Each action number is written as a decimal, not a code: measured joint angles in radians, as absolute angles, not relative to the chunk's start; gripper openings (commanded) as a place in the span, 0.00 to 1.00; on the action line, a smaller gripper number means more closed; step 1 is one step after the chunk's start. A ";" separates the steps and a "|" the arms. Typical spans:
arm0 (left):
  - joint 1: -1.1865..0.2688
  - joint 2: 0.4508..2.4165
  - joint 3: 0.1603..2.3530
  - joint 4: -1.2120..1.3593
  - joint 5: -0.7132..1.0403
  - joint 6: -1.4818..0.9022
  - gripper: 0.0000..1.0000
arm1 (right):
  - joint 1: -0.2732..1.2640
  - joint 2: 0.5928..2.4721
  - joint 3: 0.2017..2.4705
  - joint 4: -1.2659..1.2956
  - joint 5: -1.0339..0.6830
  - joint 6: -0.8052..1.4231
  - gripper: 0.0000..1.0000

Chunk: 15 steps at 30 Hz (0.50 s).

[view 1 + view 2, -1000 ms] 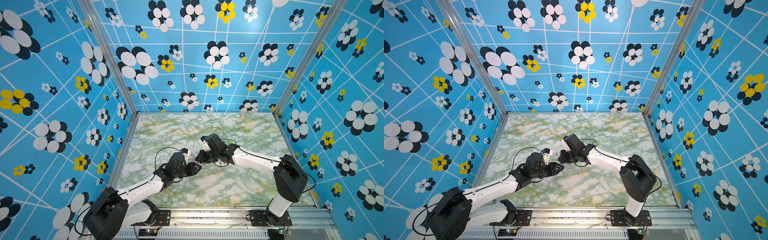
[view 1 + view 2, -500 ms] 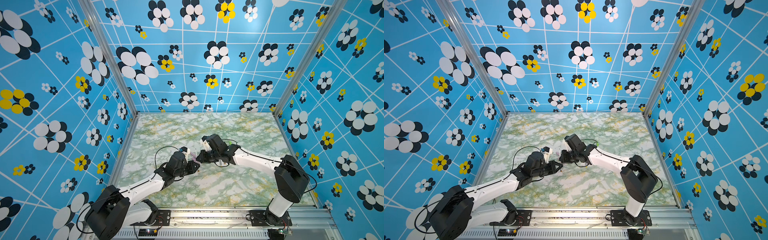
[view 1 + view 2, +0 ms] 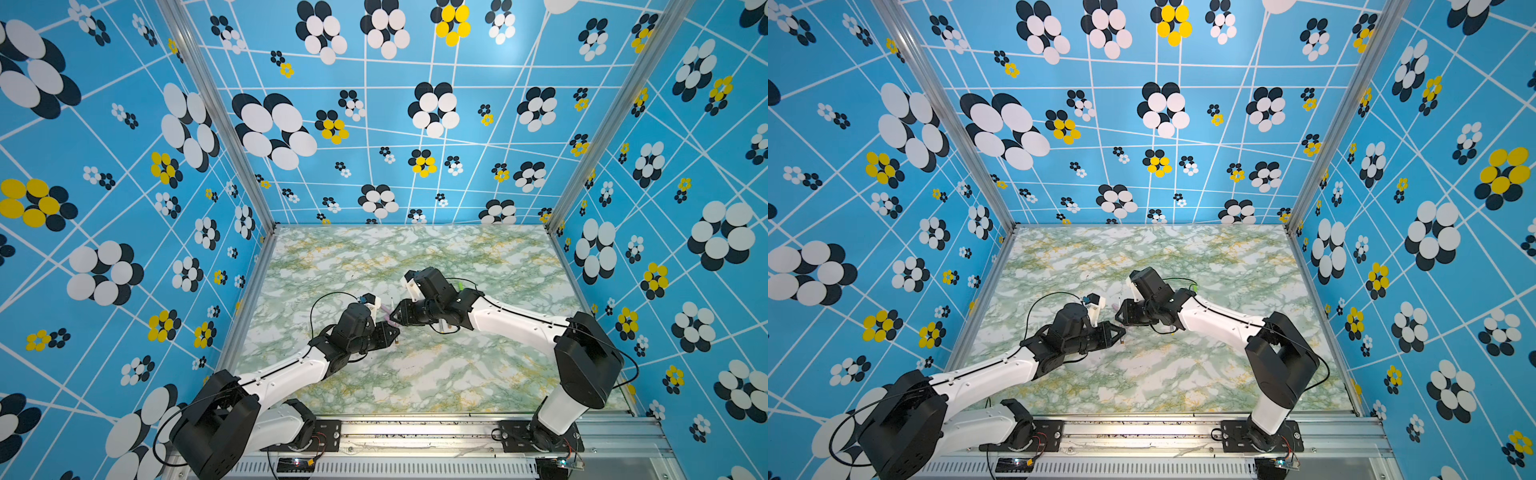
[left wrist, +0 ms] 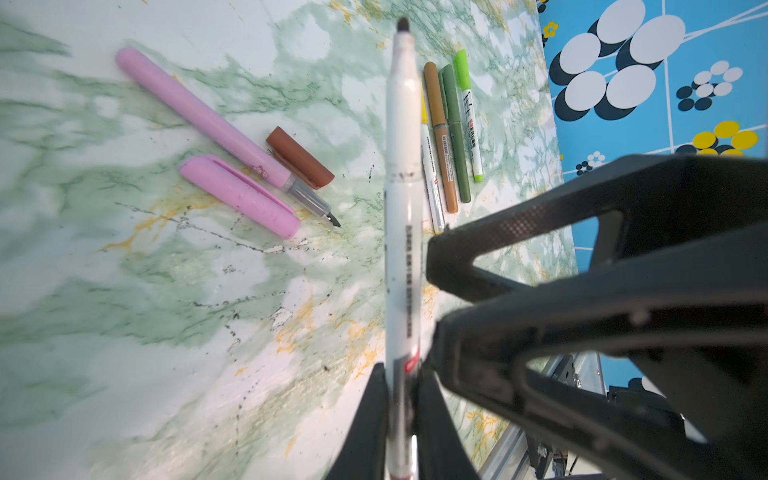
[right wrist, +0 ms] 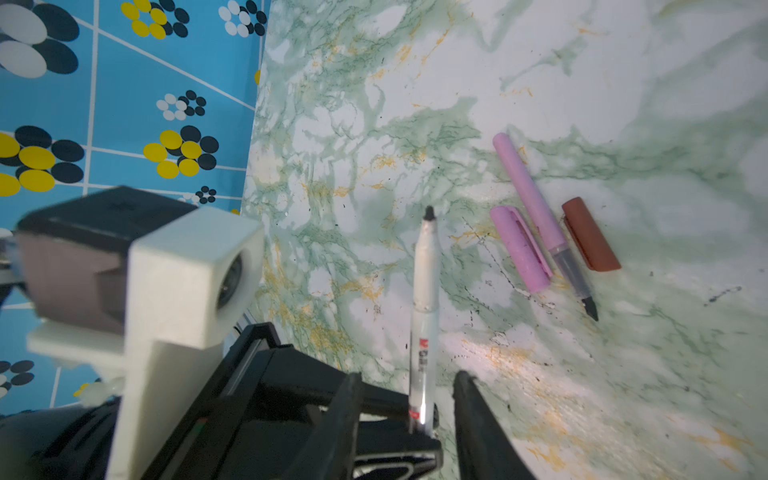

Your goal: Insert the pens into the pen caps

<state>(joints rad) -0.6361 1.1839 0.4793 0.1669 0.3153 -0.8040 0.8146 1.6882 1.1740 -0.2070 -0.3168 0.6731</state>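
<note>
White pen (image 4: 401,166) gripped at its tail by left jaws, long axis straight out, dark tip foremost, right jaws parted astride it, pink pen (image 4: 199,114) parallel beside brown cap (image 4: 300,158).

A robotics laboratory test cell is shown, not a lived-in room. A marble-patterned tabletop (image 3: 415,374) is boxed in on three sides by printed wall panels (image 3: 395,124) in blue, crossed by white lines and scattered with black, white and yellow flower shapes. The panels are carried on aluminium profile posts (image 3: 217,112) that rise from the tabletop's far corners. Along the tabletop's near edge an aluminium rail (image 3: 415,440) is fixed. Two white-and-black robot arms, the left arm (image 3: 286,374) and the right arm (image 3: 511,322), are bolted to it on black mounting plates (image 3: 328,432). A small circuit board (image 3: 296,462) is seen just below that rail. A camera in a white housing (image 5: 187,270) is mounted on the left arm's wrist, above the tabletop.
</note>
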 measured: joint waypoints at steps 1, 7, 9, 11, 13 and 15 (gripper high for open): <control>-0.636 1.176 0.484 0.155 0.318 -0.794 0.00 | 0.815 1.688 1.178 -0.208 -0.317 0.672 0.42; -0.636 1.143 0.495 0.131 0.322 -0.766 0.00 | 0.815 1.690 1.204 -0.221 -0.317 0.667 0.38; -0.636 1.140 0.495 0.128 0.322 -0.765 0.00 | 0.815 1.692 1.211 -0.221 -0.317 0.667 0.32; -0.636 1.139 0.495 0.125 0.322 -0.765 0.00 | 0.815 1.692 1.214 -0.221 -0.317 0.667 0.26; -0.636 1.139 0.495 0.125 0.322 -0.766 0.00 | 0.815 1.693 1.214 -0.221 -0.317 0.667 0.22; -0.636 1.139 0.495 0.125 0.322 -0.766 0.00 | 0.815 1.695 1.214 -0.224 -0.316 0.668 0.18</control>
<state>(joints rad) -0.6365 1.1393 0.4953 0.1253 0.3218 -0.7658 0.8146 1.6951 1.2137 -0.2237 -0.3164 0.6678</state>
